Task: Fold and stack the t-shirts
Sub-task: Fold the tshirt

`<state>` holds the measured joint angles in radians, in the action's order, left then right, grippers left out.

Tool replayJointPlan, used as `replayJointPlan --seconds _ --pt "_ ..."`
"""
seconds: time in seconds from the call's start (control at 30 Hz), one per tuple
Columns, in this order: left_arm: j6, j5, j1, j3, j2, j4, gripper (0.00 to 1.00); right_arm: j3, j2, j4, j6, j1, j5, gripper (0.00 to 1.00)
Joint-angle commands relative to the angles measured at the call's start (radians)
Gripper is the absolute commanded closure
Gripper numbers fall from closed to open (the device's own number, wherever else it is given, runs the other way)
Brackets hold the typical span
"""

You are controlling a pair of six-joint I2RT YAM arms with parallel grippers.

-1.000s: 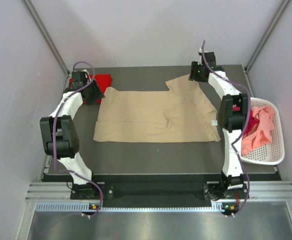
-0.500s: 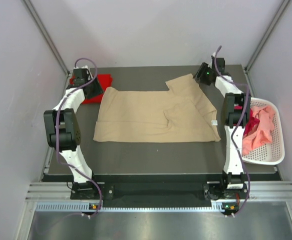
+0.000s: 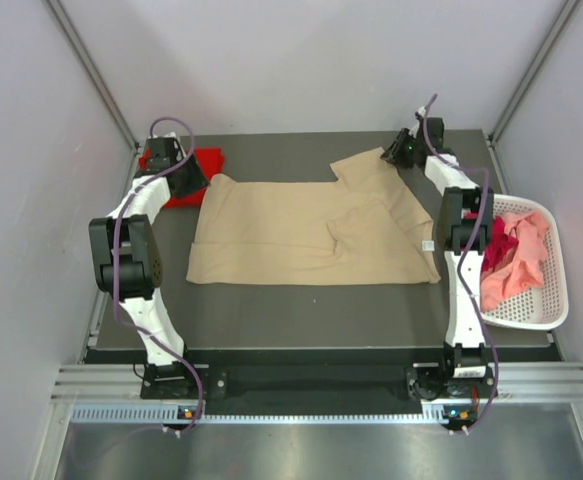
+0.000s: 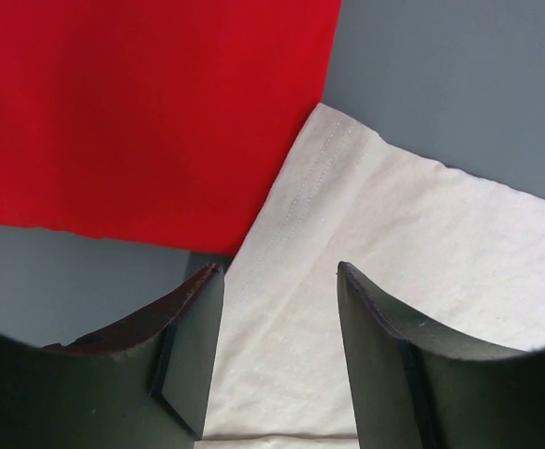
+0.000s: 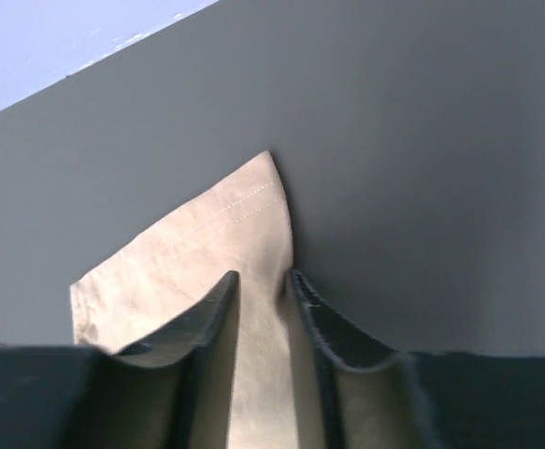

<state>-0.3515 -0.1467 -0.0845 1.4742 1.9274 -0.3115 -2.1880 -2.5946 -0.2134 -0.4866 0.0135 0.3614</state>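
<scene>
We are starting at the left claw (image 4: pixel 279 273). It is standing released with its jaws apart, hovering over the far-left corner of the tan t-shirt (image 3: pixel 301 235) and gripping nothing. The right claw (image 5: pixel 263 277) is sitting at the tan t-shirt's far-right sleeve corner, its jaws drawn narrow with the hemmed edge running between them. We are not able to tell whether it is pinching the cloth. The tan t-shirt is lying spread across the middle of the desk (image 3: pixel 311 315). A red t-shirt (image 4: pixel 141 103) is lying at its far-left corner, the two edges meeting. To the tan t-shirt's right, on the right end of the desk, a white basket (image 3: pixel 559 300) is holding pink and red t-shirts (image 3: pixel 516 265).
</scene>
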Motion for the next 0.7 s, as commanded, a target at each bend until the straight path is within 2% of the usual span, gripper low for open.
replayJointPlan --seconds 0.0,0.03,0.13,0.27,0.43,0.53,0.67 --pt "-0.03 -0.028 0.005 0.032 -0.034 0.069 0.44 -0.042 -0.025 0.028 0.031 0.023 -0.012 0.75" --pt "-0.03 -0.031 0.006 0.032 -0.034 0.069 0.44 -0.039 -0.024 0.038 0.037 0.026 -0.015 0.84" --pt "-0.035 -0.037 0.006 0.029 -0.042 0.065 0.44 -0.039 -0.002 0.057 0.065 0.036 -0.015 1.0" --pt "-0.047 -0.033 0.006 0.02 -0.071 0.065 0.44 -0.021 0.053 0.109 0.115 0.048 0.002 1.0" --pt "-0.064 -0.054 0.008 -0.008 -0.1 0.063 0.44 0.109 0.216 0.199 0.186 0.055 0.06 1.0" --pt "-0.072 -0.053 0.011 -0.021 -0.12 0.055 0.44 0.215 0.307 0.201 0.255 0.062 0.086 1.0" --pt "-0.078 -0.011 0.009 -0.028 -0.139 0.009 0.44 0.434 0.438 0.195 0.367 0.062 0.126 1.0"
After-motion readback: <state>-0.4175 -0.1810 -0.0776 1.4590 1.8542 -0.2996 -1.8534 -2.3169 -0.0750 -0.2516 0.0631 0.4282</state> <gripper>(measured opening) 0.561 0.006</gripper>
